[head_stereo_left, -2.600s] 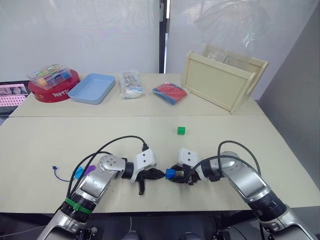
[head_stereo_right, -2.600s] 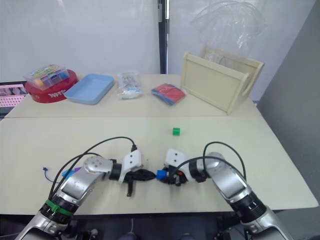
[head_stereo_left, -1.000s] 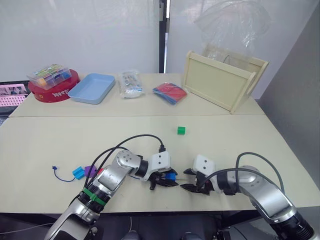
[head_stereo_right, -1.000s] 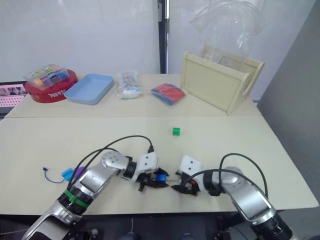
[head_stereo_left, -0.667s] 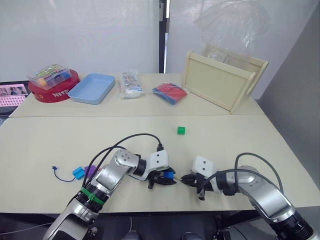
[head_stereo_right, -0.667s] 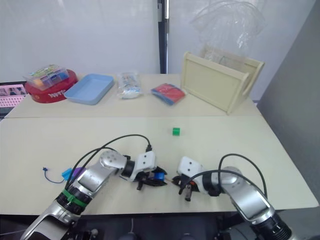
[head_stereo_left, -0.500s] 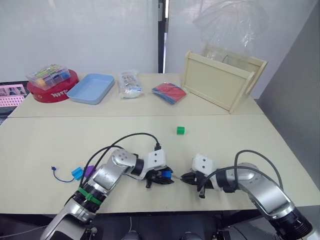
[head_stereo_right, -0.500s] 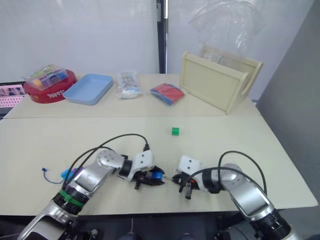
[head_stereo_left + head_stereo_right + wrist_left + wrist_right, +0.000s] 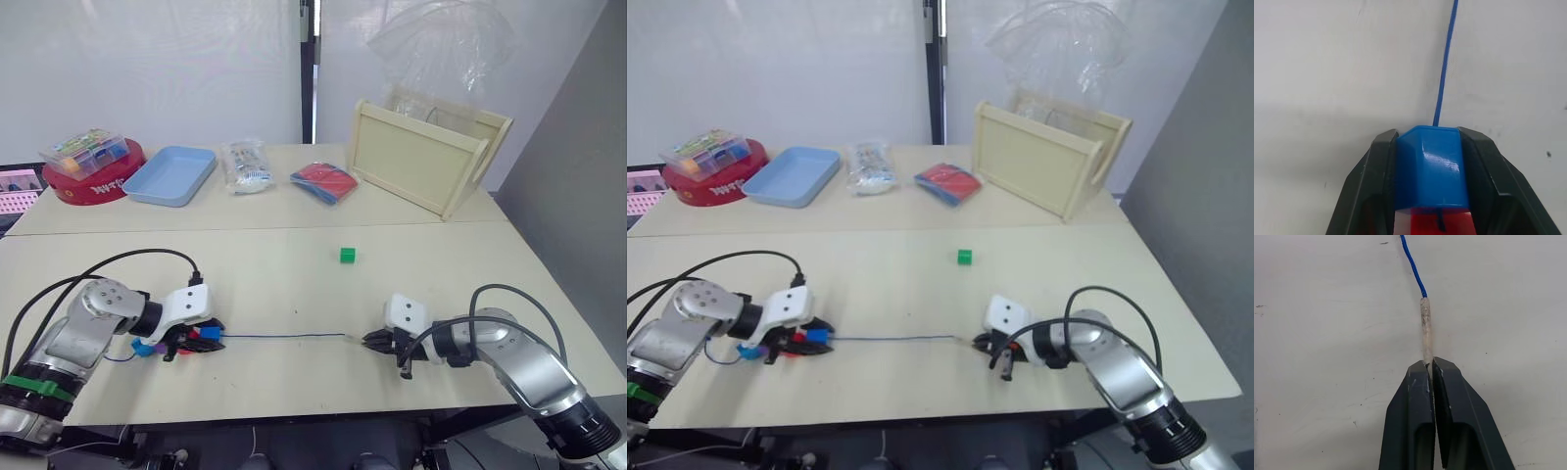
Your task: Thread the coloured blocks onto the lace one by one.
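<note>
The dark-blue lace [image 9: 284, 336] lies taut across the near table. My right gripper [image 9: 1431, 364] is shut on its pale stiff tip [image 9: 1425, 328]. At the lace's left end my left gripper [image 9: 1431, 147] is shut on the blue block [image 9: 1431, 166], which the lace enters. A red block [image 9: 1440, 223] sits directly behind it on the lace. A purple block and a cyan block [image 9: 145, 348] lie bunched against them under the left gripper [image 9: 201, 338]. The green block [image 9: 347, 255] rests alone mid-table, apart from both grippers.
Along the far edge stand a red round tin with a clear box of pieces [image 9: 88, 166], a light blue tray [image 9: 174, 174], a clear packet [image 9: 241, 164], a red and blue packet [image 9: 323, 181] and a wooden crate [image 9: 421, 157]. Black cables loop over both arms.
My left gripper has slid the blue block leftward along the lace to the other blocks. The lace now runs straight to the right gripper, which keeps hold of the tip.
</note>
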Robot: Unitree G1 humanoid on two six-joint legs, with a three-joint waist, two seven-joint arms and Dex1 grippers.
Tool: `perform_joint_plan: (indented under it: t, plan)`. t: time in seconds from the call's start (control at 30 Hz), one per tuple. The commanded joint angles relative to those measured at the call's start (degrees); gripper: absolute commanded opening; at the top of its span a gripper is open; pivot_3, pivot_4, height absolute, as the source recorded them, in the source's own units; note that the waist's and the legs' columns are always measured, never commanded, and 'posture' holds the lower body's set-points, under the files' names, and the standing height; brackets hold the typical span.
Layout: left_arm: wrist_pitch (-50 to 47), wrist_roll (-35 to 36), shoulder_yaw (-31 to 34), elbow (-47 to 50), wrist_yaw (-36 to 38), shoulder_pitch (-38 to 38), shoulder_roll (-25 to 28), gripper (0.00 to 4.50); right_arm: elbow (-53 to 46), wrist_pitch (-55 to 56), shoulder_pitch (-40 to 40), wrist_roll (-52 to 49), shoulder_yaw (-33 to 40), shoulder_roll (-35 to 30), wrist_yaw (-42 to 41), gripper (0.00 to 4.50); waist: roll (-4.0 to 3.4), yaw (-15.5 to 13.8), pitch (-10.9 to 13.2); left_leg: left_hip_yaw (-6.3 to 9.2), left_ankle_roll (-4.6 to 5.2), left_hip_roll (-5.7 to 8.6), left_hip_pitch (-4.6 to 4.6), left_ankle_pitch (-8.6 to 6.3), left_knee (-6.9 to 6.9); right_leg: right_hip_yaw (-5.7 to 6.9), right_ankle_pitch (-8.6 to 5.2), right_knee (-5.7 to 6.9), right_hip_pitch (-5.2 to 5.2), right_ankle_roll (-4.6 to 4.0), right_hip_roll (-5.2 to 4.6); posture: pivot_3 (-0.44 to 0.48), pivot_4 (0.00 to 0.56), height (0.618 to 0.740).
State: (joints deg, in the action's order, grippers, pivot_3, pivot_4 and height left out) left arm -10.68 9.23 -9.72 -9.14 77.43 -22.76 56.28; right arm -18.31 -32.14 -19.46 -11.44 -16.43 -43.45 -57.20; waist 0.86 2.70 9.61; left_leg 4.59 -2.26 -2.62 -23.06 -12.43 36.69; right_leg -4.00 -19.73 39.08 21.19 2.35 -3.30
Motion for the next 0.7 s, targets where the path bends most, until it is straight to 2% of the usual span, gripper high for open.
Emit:
perform_joint_plan:
  t: [0.03, 0.07, 0.1, 0.2, 0.4, 0.47, 0.57, 0.7]
  plan:
    - [-2.8, 2.7, 1.4, 1.0, 2.2, 1.0, -0.3, 1.32, -0.6, 1.6, -1.0, -0.1, 1.1, 0.0, -0.4, 0.00, 0.00, -0.1, 0.0, 0.00, 0.00, 0.00, -0.01, 0.00, 0.00, 0.01, 0.00, 0.00, 0.00, 0.00, 0.00, 0.000, 0.150, 0.740]
    - [-3.4, 3.8, 2.1, 2.0, 2.3, 0.5, -0.8, 1.32, -0.7, 1.4, -1.2, -0.2, 1.0, 0.1, -0.5, 0.00, 0.00, -0.2, 0.0, 0.00, 0.00, 0.00, -0.03, 0.00, 0.00, 0.01, 0.00, 0.00, 0.01, 0.00, -0.01, 0.000, 0.150, 0.740]
    - [-3.8, 4.6, 2.6, 2.6, 2.3, 0.2, -1.1, 2.33, -0.7, 1.3, -1.3, -0.2, 0.9, 0.2, -0.5, 0.00, 0.00, -0.2, 0.0, 0.00, 0.00, 0.00, -0.05, 0.00, 0.00, 0.01, 0.00, -0.01, 0.02, 0.00, -0.01, 0.000, 0.150, 0.740]
    - [-9.3, 8.2, 3.3, 6.1, 1.7, -2.2, -3.7, 3.28, -0.9, 0.8, -1.9, 0.1, 0.5, 0.5, -0.3, 0.00, 0.02, -0.5, 0.0, 0.00, -0.01, 0.01, -0.15, 0.00, 0.05, 0.03, 0.00, 0.00, 0.07, 0.00, -0.03, 0.000, 0.150, 0.740]
    - [-17.4, 12.4, 0.6, 13.5, -4.2, -7.5, -15.0, 3.28, -1.4, -1.3, -3.6, 0.6, -1.4, 1.5, 0.1, 0.00, 0.03, -0.9, 0.0, 0.01, -0.01, 0.06, -0.23, 0.00, 0.14, 0.04, 0.00, -0.02, 0.07, 0.00, -0.07, 0.000, 0.150, 0.740]
    - [-17.1, 11.4, -1.3, 14.2, -5.1, -7.8, -17.8, 3.28, -1.0, -1.6, -4.2, 0.9, -2.0, 1.8, 0.0, 0.00, 0.03, -0.9, 0.0, 0.01, -0.01, 0.07, -0.21, 0.00, 0.14, 0.03, 0.00, -0.01, 0.07, 0.00, -0.08, 0.000, 0.150, 0.740]
    - [-11.3, 6.3, -6.3, 10.7, -5.7, -8.7, -21.6, 3.28, -0.1, -1.5, -5.4, 1.8, -3.3, 2.2, -0.1, 0.00, 0.03, -0.4, 0.0, 0.01, -0.01, 0.06, -0.16, 0.00, 0.13, 0.01, 0.00, 0.01, 0.07, 0.00, -0.05, 0.000, 0.150, 0.740]
    - [-8.6, 4.6, -8.2, 6.2, -5.4, -10.0, -24.2, 3.28, 0.1, -1.9, -6.0, 2.1, -3.6, 2.5, -0.2, 0.00, 0.03, -0.4, 0.0, 0.02, -0.01, 0.07, -0.18, 0.01, 0.14, 0.02, 0.00, 0.02, 0.08, 0.00, -0.05, 0.000, 0.150, 0.740]
